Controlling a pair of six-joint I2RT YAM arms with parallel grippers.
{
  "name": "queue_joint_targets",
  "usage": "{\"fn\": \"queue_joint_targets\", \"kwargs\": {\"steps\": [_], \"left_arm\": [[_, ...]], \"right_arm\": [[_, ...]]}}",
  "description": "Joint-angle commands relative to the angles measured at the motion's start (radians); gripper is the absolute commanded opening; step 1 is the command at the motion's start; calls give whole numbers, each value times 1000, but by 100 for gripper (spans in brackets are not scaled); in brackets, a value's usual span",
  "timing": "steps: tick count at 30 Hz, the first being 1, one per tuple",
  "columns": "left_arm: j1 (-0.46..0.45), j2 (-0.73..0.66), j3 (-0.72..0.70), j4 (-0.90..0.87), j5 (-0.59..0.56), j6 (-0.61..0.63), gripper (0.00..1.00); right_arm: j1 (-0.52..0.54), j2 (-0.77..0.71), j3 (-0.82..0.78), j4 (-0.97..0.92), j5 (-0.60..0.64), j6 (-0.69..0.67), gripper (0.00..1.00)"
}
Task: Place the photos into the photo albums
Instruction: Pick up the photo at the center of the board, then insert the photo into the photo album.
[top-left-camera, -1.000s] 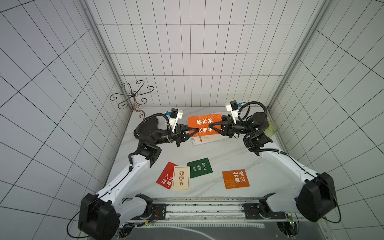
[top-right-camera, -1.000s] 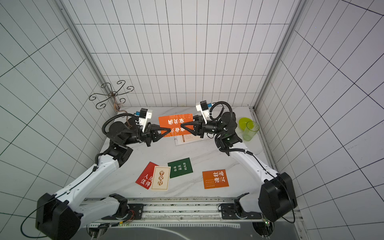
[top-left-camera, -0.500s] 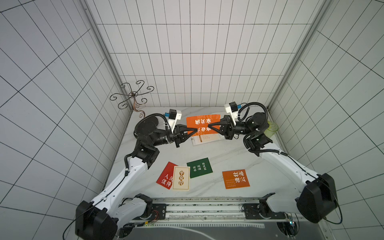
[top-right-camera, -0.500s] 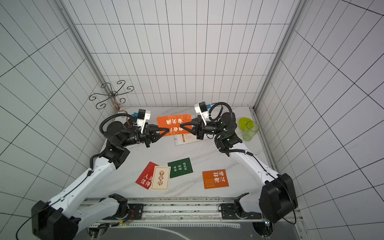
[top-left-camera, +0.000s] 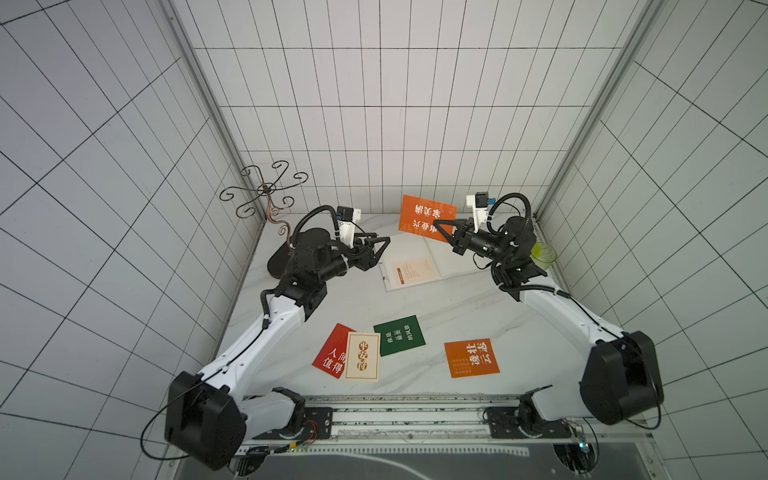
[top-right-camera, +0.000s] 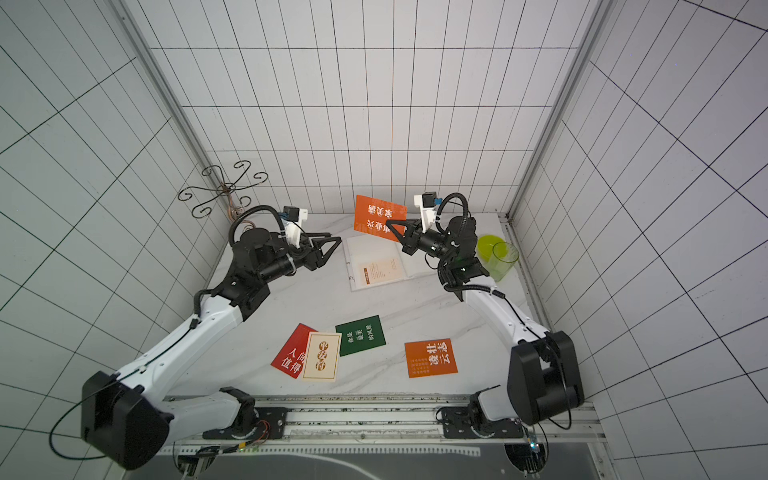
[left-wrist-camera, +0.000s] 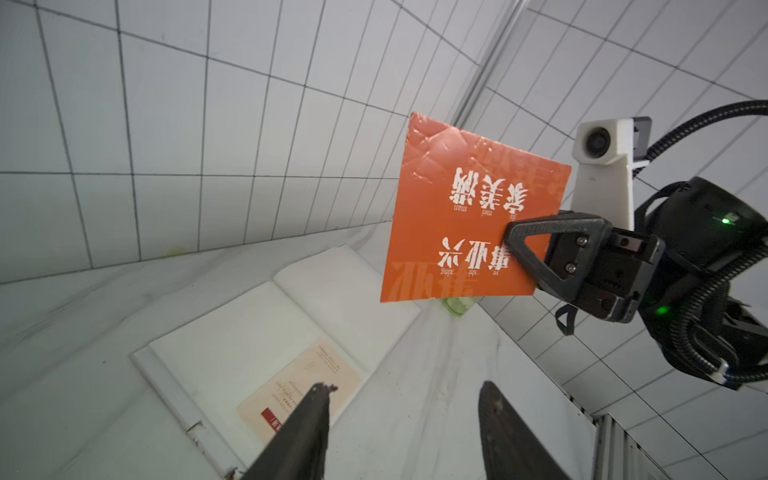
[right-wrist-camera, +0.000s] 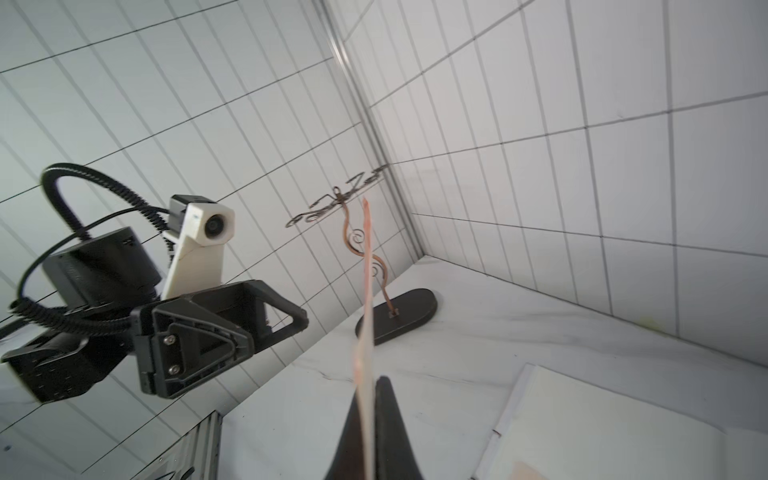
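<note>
The photo album (top-left-camera: 405, 249) (top-right-camera: 370, 249) lies open at the back of the table, with a cream photo (top-left-camera: 413, 270) (left-wrist-camera: 307, 382) on its left page. My right gripper (top-left-camera: 438, 227) (left-wrist-camera: 509, 235) (right-wrist-camera: 368, 386) is shut on an orange photo (top-left-camera: 424, 216) (top-right-camera: 376, 214) (left-wrist-camera: 465, 216), holding it upright above the album. My left gripper (top-left-camera: 384, 241) (left-wrist-camera: 405, 386) hangs open and empty just left of the album. Near the front lie a red photo (top-left-camera: 332, 353), a cream photo (top-left-camera: 363, 356) overlapping it, a dark green photo (top-left-camera: 399, 336) and an orange photo (top-left-camera: 471, 358).
A scrolled metal stand (top-left-camera: 270, 195) on a black oval base (right-wrist-camera: 399, 316) occupies the back left corner. A green cup (top-right-camera: 498, 255) stands by the right wall behind my right arm. The arms' rail (top-left-camera: 407, 415) runs along the front edge.
My left gripper opened, let go of the raised orange photo and moved toward the back of the table. My right gripper shut on that photo and now holds it alone.
</note>
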Motion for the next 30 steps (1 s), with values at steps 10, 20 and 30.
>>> {"fn": "queue_joint_targets", "kwargs": {"steps": [10, 20, 30], "left_arm": [[-14, 397, 289, -151, -151, -29, 56], [-51, 757, 618, -226, -155, -24, 55], [-97, 1084, 952, -387, -122, -22, 54]], "right_arm": [[-163, 415, 374, -331, 114, -34, 0], [-182, 695, 797, -672, 214, -223, 0], [-200, 845, 944, -721, 119, -198, 0]]}}
